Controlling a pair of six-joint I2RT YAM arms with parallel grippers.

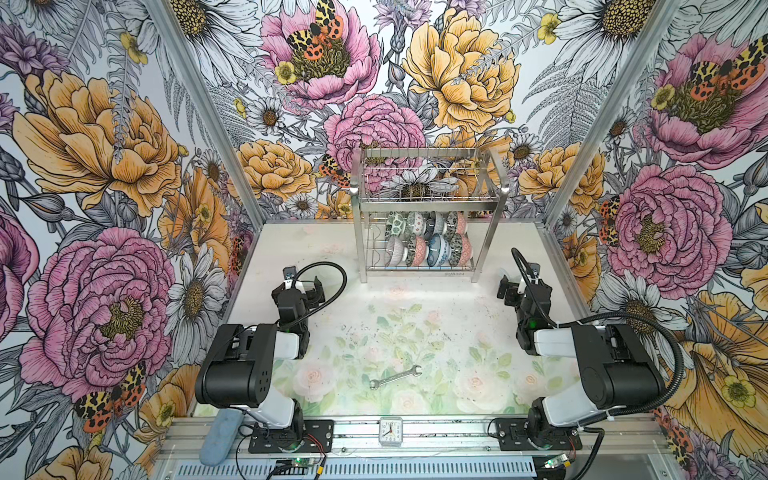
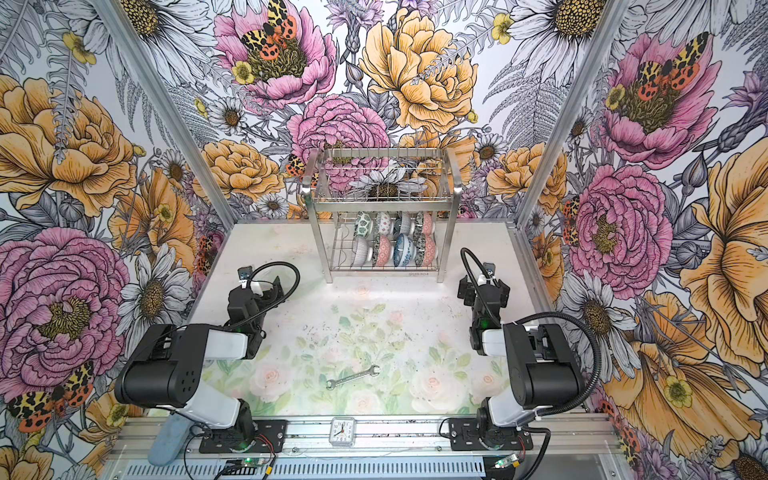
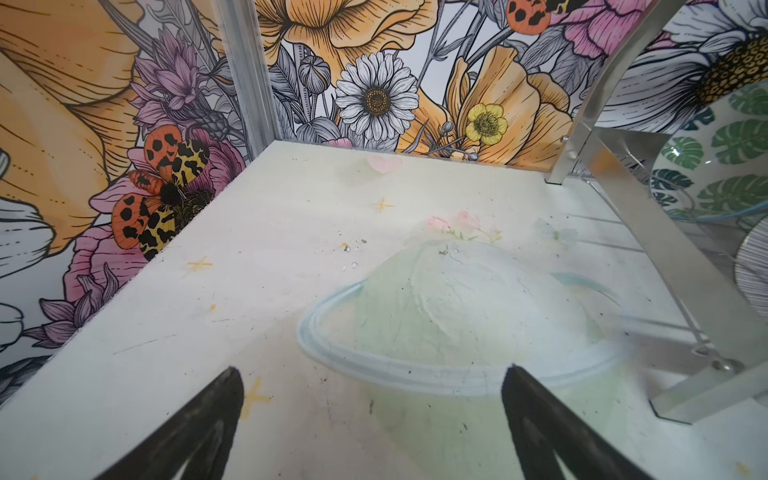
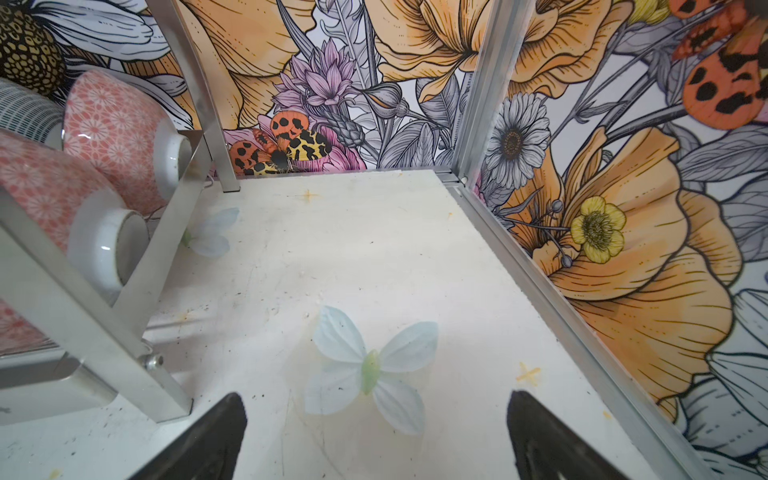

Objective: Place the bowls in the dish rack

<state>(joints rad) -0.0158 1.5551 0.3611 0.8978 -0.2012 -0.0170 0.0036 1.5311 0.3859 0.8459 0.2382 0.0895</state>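
Note:
The dish rack (image 1: 428, 198) (image 2: 380, 203), a shiny two-tier wire frame, stands at the back middle of the table in both top views. Several patterned bowls (image 1: 428, 245) (image 2: 392, 243) stand on edge in two rows on its lower shelf; the upper basket holds nothing. My left gripper (image 1: 309, 291) (image 3: 372, 369) is open and empty, left of the rack's front leg (image 3: 648, 232). A green-leaf bowl (image 3: 723, 166) shows in the left wrist view. My right gripper (image 1: 509, 289) (image 4: 376, 394) is open and empty to the rack's right, near a pink bowl (image 4: 116, 137).
A steel wrench (image 1: 395, 377) lies on the table near the front middle. A small white clock (image 1: 390, 431) sits on the front rail, and a blue-grey pad (image 1: 220, 436) lies at the front left. Flowered walls with aluminium posts close in three sides.

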